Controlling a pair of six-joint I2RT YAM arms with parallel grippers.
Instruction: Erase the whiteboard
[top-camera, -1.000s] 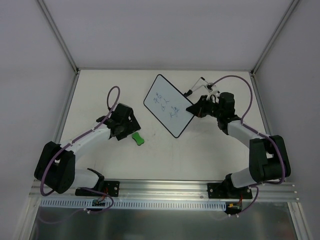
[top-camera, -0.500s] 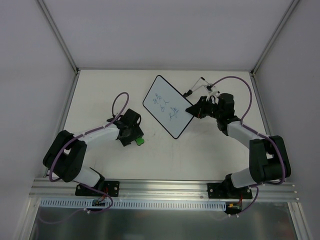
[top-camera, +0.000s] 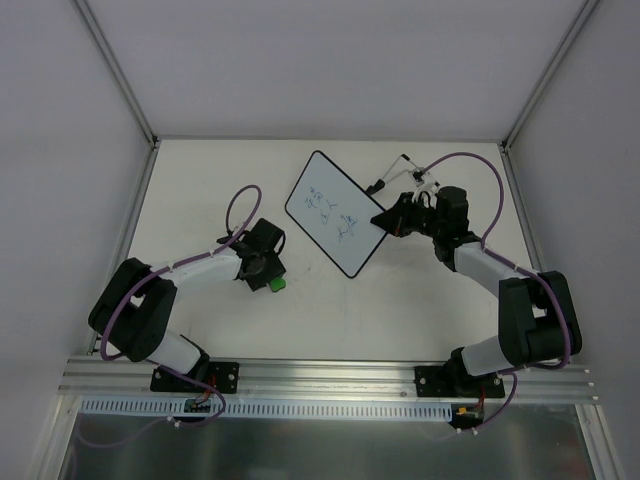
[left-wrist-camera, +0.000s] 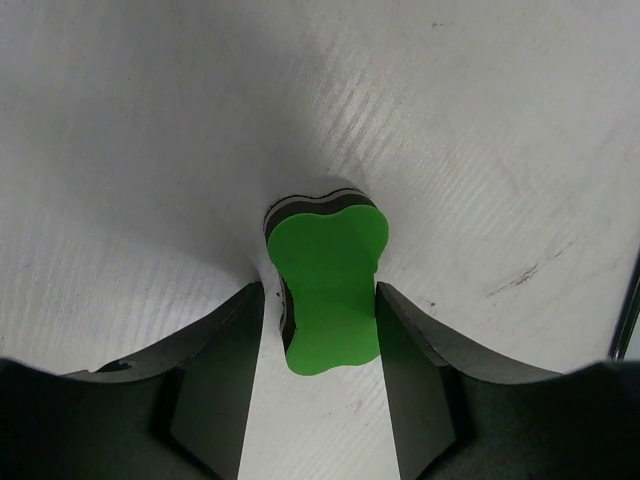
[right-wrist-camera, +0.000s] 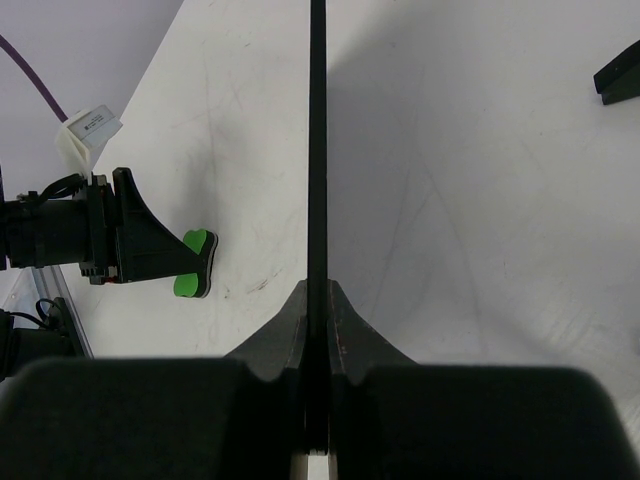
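**Overhead view.** The whiteboard (top-camera: 330, 212) is being held askew over the far half of the bench (top-camera: 200, 180), with one corner pointing toward the arm bases. Blue-green scribbles (top-camera: 338, 214) are showing across its white face. The right claw (top-camera: 385, 220) is holding the board at its right-hand corner.

**Right wrist view.** The fingers (right-wrist-camera: 275, 345) are pressing together on the board's thin black rim, which is running edge-on straight up the picture (the pads are meeting the rim on both sides). The held corner is sitting raised off the bench.

**Left wrist view.** The left claw (left-wrist-camera: 320, 292) is reaching down over the green eraser (left-wrist-camera: 330, 290), its jaws standing partly apart with one finger on each side of the eraser's narrow waist. The finger on the picture's right is touching the eraser's side. A thin strip of bench is showing between the other finger and the eraser's dark layer, so the claw is bracketing the eraser rather than clamping it.

**Layout.** The eraser is sitting well apart from the whiteboard, to its left and nearer the arm bases.
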